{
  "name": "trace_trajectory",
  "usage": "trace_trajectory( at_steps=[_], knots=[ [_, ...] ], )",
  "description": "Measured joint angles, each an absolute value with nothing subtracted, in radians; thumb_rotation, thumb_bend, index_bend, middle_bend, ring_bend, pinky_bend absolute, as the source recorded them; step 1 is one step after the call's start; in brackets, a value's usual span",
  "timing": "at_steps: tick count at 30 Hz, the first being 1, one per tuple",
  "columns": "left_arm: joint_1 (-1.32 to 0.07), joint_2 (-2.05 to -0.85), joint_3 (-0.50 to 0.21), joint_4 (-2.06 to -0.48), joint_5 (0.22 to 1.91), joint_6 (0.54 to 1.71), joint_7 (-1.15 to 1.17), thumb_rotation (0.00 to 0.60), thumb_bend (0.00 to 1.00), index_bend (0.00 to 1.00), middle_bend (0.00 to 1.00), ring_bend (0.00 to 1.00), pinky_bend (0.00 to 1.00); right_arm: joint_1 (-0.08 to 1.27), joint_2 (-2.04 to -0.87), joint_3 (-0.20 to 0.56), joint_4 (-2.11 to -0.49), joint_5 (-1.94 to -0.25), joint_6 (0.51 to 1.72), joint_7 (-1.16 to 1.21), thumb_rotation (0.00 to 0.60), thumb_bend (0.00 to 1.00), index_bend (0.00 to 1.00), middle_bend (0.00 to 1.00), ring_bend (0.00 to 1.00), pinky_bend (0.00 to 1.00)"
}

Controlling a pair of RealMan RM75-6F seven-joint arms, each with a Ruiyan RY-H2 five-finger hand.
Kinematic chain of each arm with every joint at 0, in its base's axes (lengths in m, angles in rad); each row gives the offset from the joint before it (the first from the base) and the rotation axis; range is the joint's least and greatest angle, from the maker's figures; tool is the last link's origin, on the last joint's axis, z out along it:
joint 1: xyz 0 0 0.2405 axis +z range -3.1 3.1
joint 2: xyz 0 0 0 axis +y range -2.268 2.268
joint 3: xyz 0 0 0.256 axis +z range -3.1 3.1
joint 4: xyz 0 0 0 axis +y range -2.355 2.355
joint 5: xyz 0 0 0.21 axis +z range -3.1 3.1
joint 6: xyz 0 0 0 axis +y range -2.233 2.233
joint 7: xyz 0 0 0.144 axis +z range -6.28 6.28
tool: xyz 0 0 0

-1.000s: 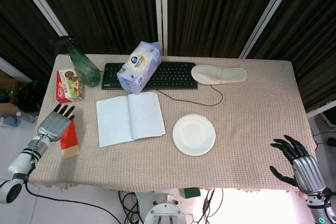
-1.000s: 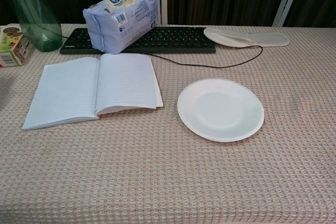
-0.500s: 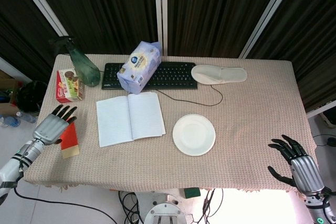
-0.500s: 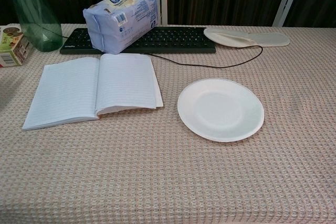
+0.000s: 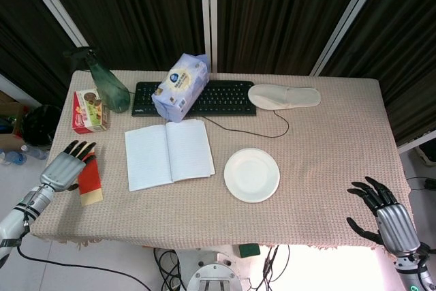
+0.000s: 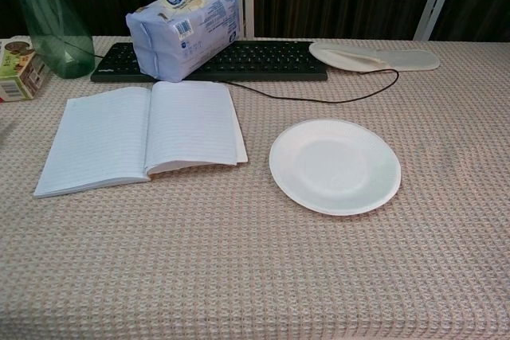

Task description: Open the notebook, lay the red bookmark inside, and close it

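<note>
The notebook (image 5: pixel 169 153) lies open on the table, its lined pages up; the chest view shows the notebook (image 6: pixel 143 134) left of centre. The red bookmark (image 5: pixel 89 180), red with a tan lower end, lies flat near the table's left edge. My left hand (image 5: pixel 65 167) hovers just left of the bookmark with its fingers spread, partly over its upper left corner, holding nothing. My right hand (image 5: pixel 387 216) is off the table's front right corner, fingers apart and empty. Neither hand shows in the chest view.
A white plate (image 5: pixel 251 174) sits right of the notebook. Behind it are a black keyboard (image 5: pixel 218 97), a blue tissue pack (image 5: pixel 180 86), a green spray bottle (image 5: pixel 109 86), a snack box (image 5: pixel 89 110) and a white slipper (image 5: pixel 284 95). A cable (image 5: pixel 272 126) loops from the keyboard.
My left hand has barely moved and is still at the bookmark's top. My right hand has barely moved. The notebook and bookmark have not moved.
</note>
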State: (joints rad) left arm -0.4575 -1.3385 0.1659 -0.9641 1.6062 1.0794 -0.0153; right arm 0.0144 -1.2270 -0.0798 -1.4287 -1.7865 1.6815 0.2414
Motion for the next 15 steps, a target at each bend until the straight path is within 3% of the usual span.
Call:
trace_trajectory(
  at_steps=[15],
  knots=[
    [-0.461,-1.375,0.173,-0.92,1.647,1.069,-0.033,0.6,0.05,0.2,0.0,0.01,0.08,0.016,-1.232,-0.079,-1.438,-1.789,1.676,0.228,0.6,0.21,0.3,0.21,0.1,0.19]
  ],
)
